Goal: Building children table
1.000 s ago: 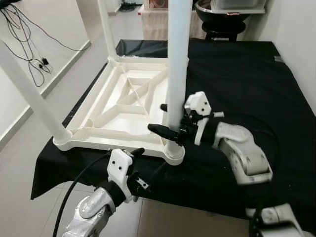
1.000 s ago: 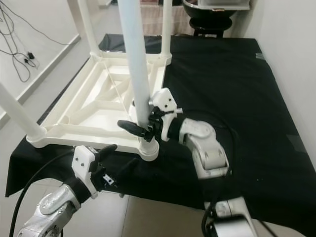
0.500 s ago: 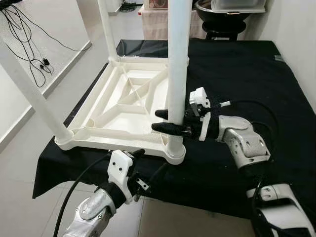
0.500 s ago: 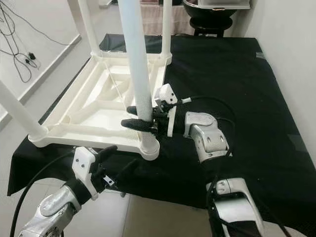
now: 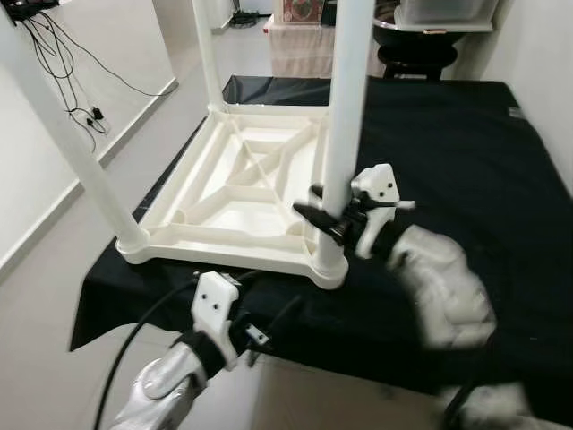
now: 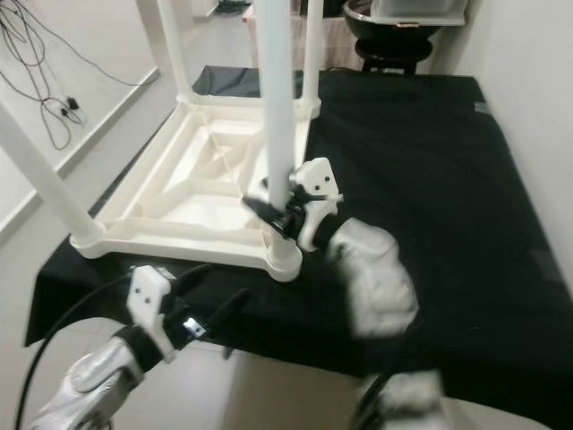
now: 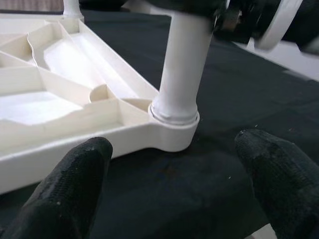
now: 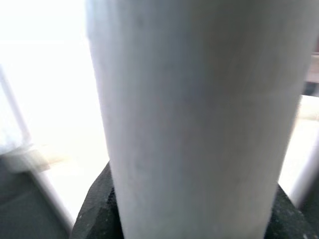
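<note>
Table: the white plastic children's table lies upside down on the left half of the black cloth-covered work surface, its ribbed underside facing up.
Legs: white round plastic legs stand upright from its corner sockets; the near-right leg rises at about 12 o'clock from the near-right socket, the near-left leg leans toward 11 o'clock, and a far-left leg stands at the far corner.
Right gripper: the right gripper reaches in from 3 o'clock and meets the near-right leg a little above its socket, one black finger in front of the leg and one behind it; the right wrist view looks straight at the leg with dark finger pads at both sides of it, so the fingers are clamped on the leg. The arm behind it is blurred.
Left gripper: the left gripper hovers over the near edge of the work surface at about 6 o'clock from the table, touching nothing. In the left wrist view its two black fingertips stand wide apart, with the near-right socket between them further off.
Surroundings: black cables hang against the white wall at 10 o'clock; a dark round stool stands beyond the far edge at 1 o'clock.
</note>
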Robot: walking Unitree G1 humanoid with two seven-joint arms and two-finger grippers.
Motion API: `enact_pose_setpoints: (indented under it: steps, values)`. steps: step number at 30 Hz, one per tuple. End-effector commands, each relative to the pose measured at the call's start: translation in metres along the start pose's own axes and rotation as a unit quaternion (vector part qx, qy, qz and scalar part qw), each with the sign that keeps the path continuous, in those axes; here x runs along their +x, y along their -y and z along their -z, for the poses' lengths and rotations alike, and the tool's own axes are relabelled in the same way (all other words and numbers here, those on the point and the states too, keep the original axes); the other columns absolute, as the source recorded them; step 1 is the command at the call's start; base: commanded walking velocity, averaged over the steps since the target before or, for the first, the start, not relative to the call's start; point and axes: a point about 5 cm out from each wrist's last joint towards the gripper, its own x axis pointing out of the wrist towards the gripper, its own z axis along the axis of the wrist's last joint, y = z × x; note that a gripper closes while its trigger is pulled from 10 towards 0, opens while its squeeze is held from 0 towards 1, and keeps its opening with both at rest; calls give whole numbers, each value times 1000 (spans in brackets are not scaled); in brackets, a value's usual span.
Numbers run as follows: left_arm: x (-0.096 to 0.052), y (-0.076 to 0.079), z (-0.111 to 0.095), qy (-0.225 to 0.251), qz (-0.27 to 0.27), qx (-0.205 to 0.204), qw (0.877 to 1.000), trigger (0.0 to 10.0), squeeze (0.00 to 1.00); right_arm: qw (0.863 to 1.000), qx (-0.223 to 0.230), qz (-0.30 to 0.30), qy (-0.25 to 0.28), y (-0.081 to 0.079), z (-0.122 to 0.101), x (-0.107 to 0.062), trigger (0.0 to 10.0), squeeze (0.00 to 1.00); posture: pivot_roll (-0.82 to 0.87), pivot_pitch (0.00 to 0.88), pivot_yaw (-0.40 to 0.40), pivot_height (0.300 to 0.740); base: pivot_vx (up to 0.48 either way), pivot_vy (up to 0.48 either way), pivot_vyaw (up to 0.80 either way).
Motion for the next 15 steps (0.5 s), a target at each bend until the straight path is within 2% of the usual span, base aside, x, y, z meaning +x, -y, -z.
enact_pose_setpoints:
  steps: [1, 2, 6, 12, 13, 14, 15]
  values:
    - [-2, -3, 2, -9, -3, -2, 1000, 10000, 0, 993, 0, 28, -113, -7, 41, -13, 0, 0, 8, 170, 42, 740, 0, 0, 0]
    - [-2, -4, 2, -9, -2, -3, 1000, 10000, 0, 993, -8, 15, -116, -14, 43, -12, 0, 0, 4, 165, 46, 740, 0, 0, 0]
    - [-2, -3, 4, -11, -4, -1, 1000, 10000, 0, 994, -8, 21, -110, -8, 39, -3, 0, 0, 20, 157, 36, 740, 0, 0, 0]
    - [-3, -4, 4, -9, -14, 2, 1000, 10000, 0, 993, -9, 1, -114, -20, 34, -1, 0, 0, 24, 150, 30, 740, 0, 0, 0]
    - [-3, -4, 4, -9, -15, 2, 1000, 10000, 0, 994, -2, -8, -111, -23, 33, 0, 10000, 0, 28, 145, 30, 740, 0, 0, 0]
    - [-3, -4, 4, -9, -15, 2, 1000, 10000, 0, 994, -2, -8, -111, -23, 33, 0, 10000, 0, 28, 145, 30, 740, 0, 0, 0]
    - [-3, -5, 5, -10, -16, 2, 1000, 10000, 0, 995, 35, -14, -94, -26, 27, 4, 10000, 0, 27, 140, 32, 740, 0, 0, 0]
